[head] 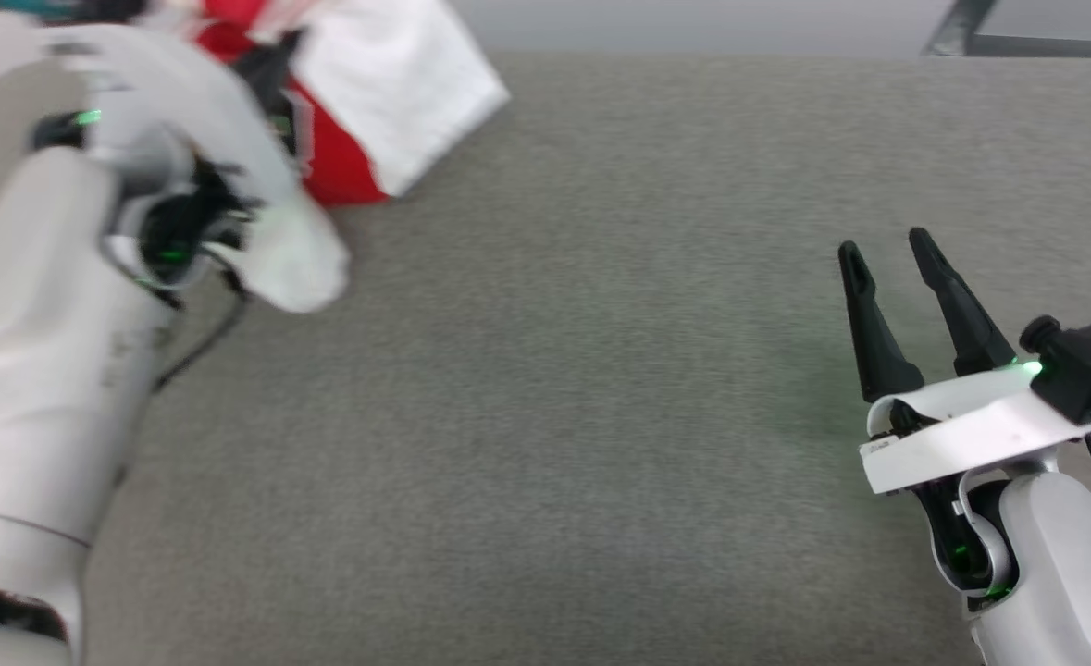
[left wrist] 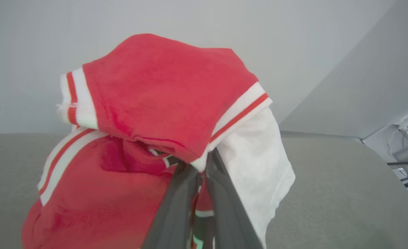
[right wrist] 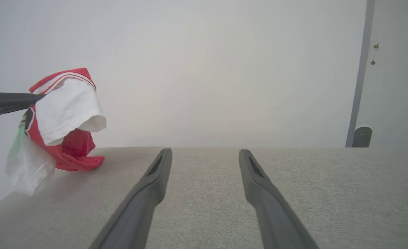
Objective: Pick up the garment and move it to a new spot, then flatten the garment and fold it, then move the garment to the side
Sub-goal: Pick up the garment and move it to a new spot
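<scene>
While tight in the left tool (left wrist: 204,164) — the garment (left wrist: 155,103), bunched, over the table (head: 554,416); right tool (head: 884,243) agape.

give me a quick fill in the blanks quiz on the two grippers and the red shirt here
1. The left gripper is ____ on the garment.
2. The right gripper has its jaws ____ and holds nothing.
3. The garment's sleeve ends are ____ in colour.
4. The table below the right gripper has a ____ surface.

Missing words: shut; open; white; grey
</scene>
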Tool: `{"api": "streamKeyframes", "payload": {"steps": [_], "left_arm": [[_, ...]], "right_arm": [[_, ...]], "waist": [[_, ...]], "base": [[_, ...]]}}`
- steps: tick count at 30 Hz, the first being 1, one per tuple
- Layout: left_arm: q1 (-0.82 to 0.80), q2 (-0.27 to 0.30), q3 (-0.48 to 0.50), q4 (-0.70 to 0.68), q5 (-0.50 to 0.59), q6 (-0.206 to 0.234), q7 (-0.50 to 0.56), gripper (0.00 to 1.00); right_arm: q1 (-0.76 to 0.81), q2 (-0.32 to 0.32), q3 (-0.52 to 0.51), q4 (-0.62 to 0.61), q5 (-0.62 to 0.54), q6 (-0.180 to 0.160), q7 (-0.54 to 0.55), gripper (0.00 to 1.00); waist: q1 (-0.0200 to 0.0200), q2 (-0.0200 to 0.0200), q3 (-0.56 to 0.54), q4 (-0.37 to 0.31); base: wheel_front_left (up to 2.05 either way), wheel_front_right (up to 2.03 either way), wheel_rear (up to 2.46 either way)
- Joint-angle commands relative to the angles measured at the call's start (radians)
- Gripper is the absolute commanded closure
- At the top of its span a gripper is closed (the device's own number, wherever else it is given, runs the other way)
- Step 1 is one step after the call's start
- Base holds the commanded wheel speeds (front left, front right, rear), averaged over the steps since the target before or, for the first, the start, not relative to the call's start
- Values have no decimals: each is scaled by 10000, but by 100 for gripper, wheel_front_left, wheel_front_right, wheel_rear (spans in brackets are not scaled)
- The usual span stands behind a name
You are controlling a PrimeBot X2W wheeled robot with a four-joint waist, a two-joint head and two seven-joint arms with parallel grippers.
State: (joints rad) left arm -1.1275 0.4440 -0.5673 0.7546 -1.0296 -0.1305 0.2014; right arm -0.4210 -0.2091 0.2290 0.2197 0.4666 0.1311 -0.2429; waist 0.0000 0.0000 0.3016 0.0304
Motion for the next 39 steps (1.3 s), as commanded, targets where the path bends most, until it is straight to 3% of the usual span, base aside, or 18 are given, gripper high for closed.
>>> {"api": "streamKeyframes", "payload": {"steps": [1,5,10,18,28,38,39], "left_arm": [[-126,-51,-274,-252,109,3,44,100],[-142,-322,-1921,-1773,177,1,401,100],[-207,112,-3948,-3338,-453,12,445,100],[-764,-196,-5902,-2718,-1154,9,-170,100],[-1189,-784,-6819,-794,-1909,9,-368,100],[-779,-1064,-7184,529,-1363,13,318,100],[-767,-1083,-7197,552,-1400,13,372,90]], "right_arm": [[131,85,-141,-19,41,-6,-67,0],[320,299,-460,-86,87,-6,-158,0],[465,561,-798,-162,168,-6,-215,0],[608,974,-1338,-580,278,-5,-228,0],[403,1335,-1310,-854,406,-6,-231,0],[250,1510,-1215,-855,507,-6,-232,0],[271,1514,-1254,-851,486,-6,-232,0]], "waist": [[0,0,-177,-499],[0,0,-85,-1141],[0,0,174,-1998],[0,0,655,-2973],[0,0,1268,-3552],[0,0,1570,-3876],[0,0,1545,-3850]], "base": [[0,0,0],[0,0,0],[0,0,0],[0,0,0],[0,0,0],[0,0,0],[0,0,0]]}}
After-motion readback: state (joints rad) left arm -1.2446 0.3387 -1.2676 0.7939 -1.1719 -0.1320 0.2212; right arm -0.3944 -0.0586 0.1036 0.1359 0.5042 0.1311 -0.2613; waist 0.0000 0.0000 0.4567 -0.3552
